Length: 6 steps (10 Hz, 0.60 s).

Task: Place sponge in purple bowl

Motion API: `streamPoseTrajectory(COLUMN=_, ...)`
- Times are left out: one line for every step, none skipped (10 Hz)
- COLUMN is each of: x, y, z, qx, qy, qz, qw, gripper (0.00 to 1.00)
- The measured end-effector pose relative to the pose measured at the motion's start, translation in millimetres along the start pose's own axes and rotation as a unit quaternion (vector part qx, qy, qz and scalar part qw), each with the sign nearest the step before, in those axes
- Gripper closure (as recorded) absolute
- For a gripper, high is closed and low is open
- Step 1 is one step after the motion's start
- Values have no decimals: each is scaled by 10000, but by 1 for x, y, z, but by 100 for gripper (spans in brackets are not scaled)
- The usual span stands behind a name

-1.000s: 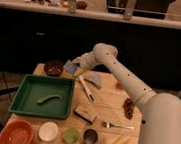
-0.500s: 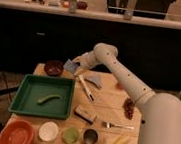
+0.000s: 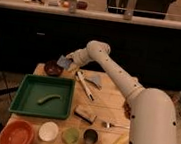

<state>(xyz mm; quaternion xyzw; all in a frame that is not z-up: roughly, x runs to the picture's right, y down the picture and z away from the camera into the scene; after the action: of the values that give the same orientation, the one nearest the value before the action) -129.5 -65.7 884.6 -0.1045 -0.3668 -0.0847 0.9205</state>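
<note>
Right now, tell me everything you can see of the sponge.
The sponge is a small blue-grey block, soft-looking, plain and unmarked. It is off the table, tilted, carried at the gripper at the end of the white arm. It hangs at the far left of the wooden table, just right of and slightly above the purple bowl, not yet inside it. Only the gripper appears to touch it; its right edge is hidden by the gripper.
</note>
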Motion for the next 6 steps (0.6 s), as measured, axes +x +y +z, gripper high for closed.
streamPoseTrajectory(x=-7, y=-4, z=5, qx=14, qy=-29, qz=-77, qw=10000, gripper=100)
streamPoseTrajectory(x=-13, y=-7, z=11, qx=20, qy=-51, qz=-176, qw=9998, gripper=100)
streamPoseTrajectory(x=-15, y=-8, z=14, qx=30, qy=-58, qz=-223, qw=9997, gripper=100)
streamPoseTrajectory(x=-20, y=-10, z=21, qx=33, qy=-83, qz=-294, qw=9995, gripper=100)
streamPoseTrajectory(x=-25, y=-11, z=30, qx=30, qy=-116, qz=-368, qw=9993, gripper=100)
streamPoseTrajectory(x=-27, y=-13, z=35, qx=32, qy=-138, qz=-407, qw=9991, gripper=100)
